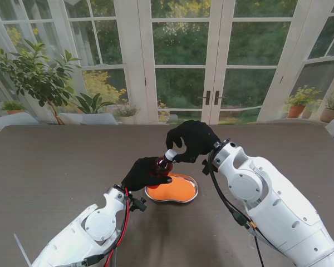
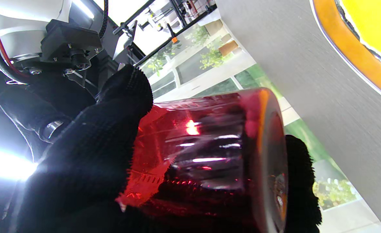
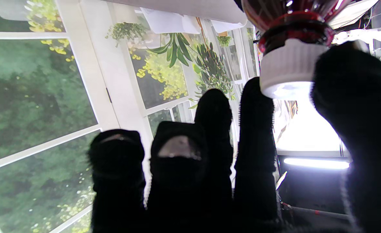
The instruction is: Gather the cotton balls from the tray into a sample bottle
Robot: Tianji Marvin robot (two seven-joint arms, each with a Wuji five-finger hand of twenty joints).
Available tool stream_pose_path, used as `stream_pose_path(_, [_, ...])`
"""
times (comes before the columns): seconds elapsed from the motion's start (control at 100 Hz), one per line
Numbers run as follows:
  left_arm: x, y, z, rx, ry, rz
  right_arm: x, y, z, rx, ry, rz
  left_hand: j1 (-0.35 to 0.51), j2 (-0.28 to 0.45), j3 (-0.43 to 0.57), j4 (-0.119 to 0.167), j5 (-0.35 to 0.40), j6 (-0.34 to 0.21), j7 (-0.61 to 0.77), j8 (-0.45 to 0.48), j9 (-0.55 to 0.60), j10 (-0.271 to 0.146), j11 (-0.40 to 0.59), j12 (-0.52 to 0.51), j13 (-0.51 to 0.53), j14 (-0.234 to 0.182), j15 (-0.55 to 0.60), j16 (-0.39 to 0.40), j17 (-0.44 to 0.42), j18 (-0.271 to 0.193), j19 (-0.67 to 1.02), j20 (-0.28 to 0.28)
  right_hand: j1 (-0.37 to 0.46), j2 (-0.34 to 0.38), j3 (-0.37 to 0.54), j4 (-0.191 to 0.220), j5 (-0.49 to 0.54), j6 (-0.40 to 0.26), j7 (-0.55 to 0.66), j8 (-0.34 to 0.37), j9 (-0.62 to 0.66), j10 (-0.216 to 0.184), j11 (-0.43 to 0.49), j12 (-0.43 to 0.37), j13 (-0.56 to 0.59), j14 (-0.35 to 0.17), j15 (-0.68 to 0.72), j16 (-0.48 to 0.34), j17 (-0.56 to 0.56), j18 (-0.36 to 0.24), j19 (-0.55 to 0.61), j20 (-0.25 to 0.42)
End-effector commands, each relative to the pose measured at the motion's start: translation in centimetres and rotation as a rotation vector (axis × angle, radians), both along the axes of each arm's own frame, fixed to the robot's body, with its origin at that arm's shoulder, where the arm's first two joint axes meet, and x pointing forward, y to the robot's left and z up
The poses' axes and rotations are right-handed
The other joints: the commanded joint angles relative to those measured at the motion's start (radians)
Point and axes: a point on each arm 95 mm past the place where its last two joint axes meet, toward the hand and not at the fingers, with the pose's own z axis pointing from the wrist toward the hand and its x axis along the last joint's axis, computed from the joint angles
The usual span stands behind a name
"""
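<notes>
So the left hand (image 1: 145, 173) was wrapped round the red bottle (image 1: 161, 166), with its fingers clamped on the bottle's body. It held the bottle up in the air, tipped a little toward the right hand (image 1: 192, 140). That way the top pointed at the hand that had to work on it.

The right hand had its thumb and one finger (image 3: 255, 106) pinched on the white cap (image 1: 171, 154). The other fingers were loose and a bit apart, out of the way. In the right wrist view the cap (image 3: 289, 68) sat tight on the bottle neck, so I think the bottle was not open yet. One hand kept the bottle from turning, so the other could twist the cap.

The tray (image 1: 192, 194) lay on the table (image 1: 55, 161), just under the bottle and a little nearer to me. Its inside looked orange. I could not see any cotton balls in it; they may have been too small to make out. The bottle was held close over the tray, I guess so the balls would have only a short way to go.
</notes>
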Motion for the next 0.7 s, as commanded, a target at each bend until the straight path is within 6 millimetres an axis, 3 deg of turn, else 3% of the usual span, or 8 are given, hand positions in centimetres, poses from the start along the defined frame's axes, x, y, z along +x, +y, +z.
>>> stream_pose_path(0.0, [-0.05,-0.4,0.12,-0.001,0.002,-0.02,-0.2,0.4,-0.08,-0.011,0.009,0.014,0.166,0.222,0.293,-0.027,0.167,-0.292,0.13,-0.001,0.085,-0.123,0.029,-0.012,-0.001,-0.016,0.007,0.007,-0.015,-0.036,0.038,0.018,0.023,-0.022,0.043,-0.04,0.026,-0.018,0.06,-0.021,0.035,-0.024,0.01,0.017,0.04,-0.023,0.044,0.022,0.014,-0.004,0.056,-0.007])
stream_pose_path(0.07, [-0.07,-0.42,0.1,-0.001,0.004,-0.022,-0.2,0.43,0.02,-0.013,0.012,0.015,0.166,0.222,0.293,-0.027,0.168,-0.292,0.13,-0.001,0.085,-0.123,0.029,-0.012,-0.001,-0.016,0.007,0.007,-0.015,-0.036,0.038,0.018,0.026,-0.01,0.032,-0.065,0.03,-0.015,0.104,-0.039,0.049,-0.025,0.01,0.018,0.039,-0.02,0.057,0.027,0.016,-0.001,0.058,-0.007])
stream_pose_path(0.35, [-0.06,-0.44,0.11,0.001,0.004,-0.026,-0.27,0.52,0.12,-0.033,0.029,0.021,0.166,0.222,0.294,-0.027,0.168,-0.292,0.13,-0.001,0.085,-0.122,0.029,-0.012,-0.002,-0.017,0.007,0.007,-0.015,-0.036,0.038,0.018,-0.008,0.046,0.008,-0.076,0.056,0.007,0.157,-0.048,0.074,-0.02,0.011,0.021,0.039,-0.011,0.078,0.033,0.015,0.006,0.067,-0.002])
stream_pose_path(0.57, [-0.11,-0.43,0.07,0.003,0.008,-0.028,-0.27,0.71,0.02,-0.055,0.047,0.025,0.166,0.222,0.293,-0.027,0.168,-0.291,0.13,-0.001,0.085,-0.121,0.028,-0.012,-0.001,-0.016,0.007,0.007,-0.016,-0.036,0.038,0.018,-0.056,0.126,-0.021,-0.046,0.081,0.042,0.159,-0.037,0.089,-0.014,0.01,0.023,0.039,-0.004,0.093,0.035,0.012,0.008,0.074,0.003])
stream_pose_path(0.69, [-0.14,-0.4,0.05,0.004,0.01,-0.028,-0.29,0.75,-0.02,-0.064,0.058,0.025,0.165,0.222,0.294,-0.027,0.168,-0.292,0.13,-0.001,0.085,-0.122,0.029,-0.012,-0.001,-0.017,0.008,0.007,-0.015,-0.037,0.038,0.018,-0.089,0.175,-0.04,-0.007,0.096,0.06,0.144,-0.012,0.096,-0.011,0.011,0.026,0.039,0.0,0.101,0.036,0.01,0.008,0.078,0.006])
